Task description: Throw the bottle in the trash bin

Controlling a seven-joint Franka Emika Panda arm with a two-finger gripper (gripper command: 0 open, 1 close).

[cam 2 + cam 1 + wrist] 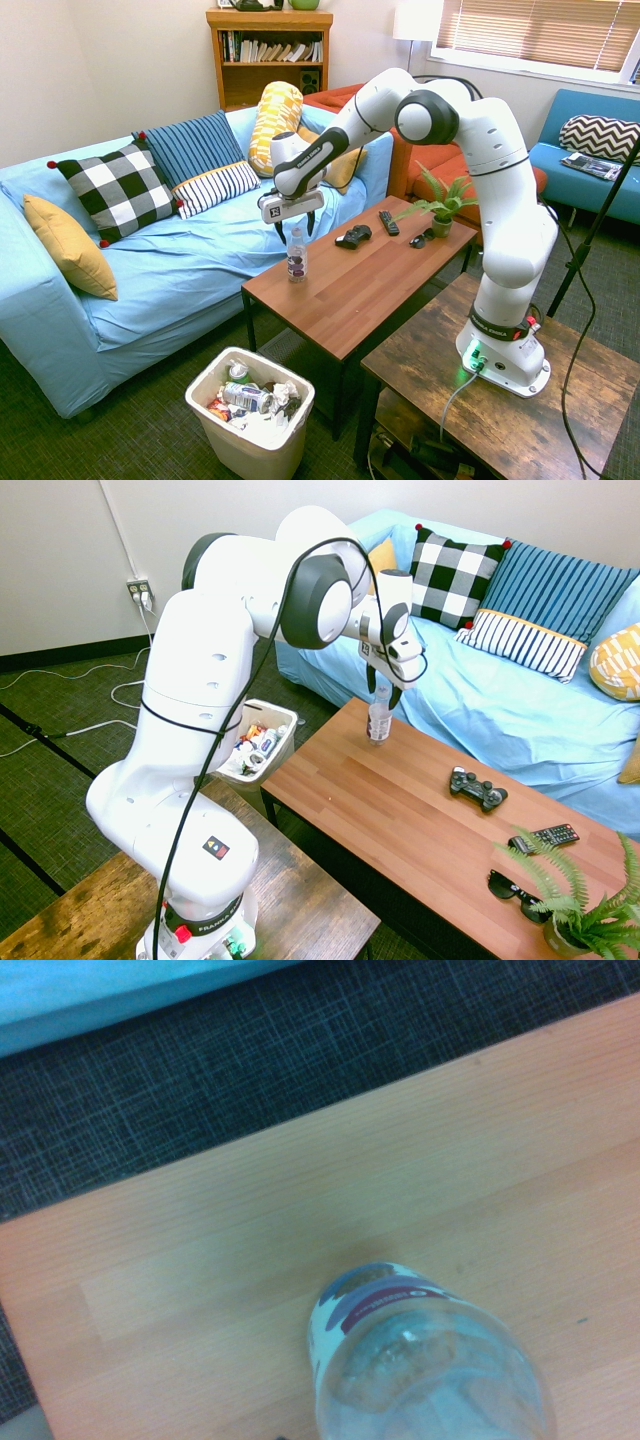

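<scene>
I had the tool spread around the cap of the small clear plastic bottle, which stood upright near the wooden table edge, so a pinch could lift it towards the off-white bin.

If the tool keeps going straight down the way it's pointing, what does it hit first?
Most likely the bottle: the tool points down with open fingers right above its cap, and the bottle stands upright on the coffee table. Exact depth alignment is hard to confirm, though the wrist view shows the bottle directly below.

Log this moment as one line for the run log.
phase: reaching for bottle | gripper: open, fingers straddling the cap | bottle: upright on coffee table | trash bin: on floor beside table, holds litter
</scene>
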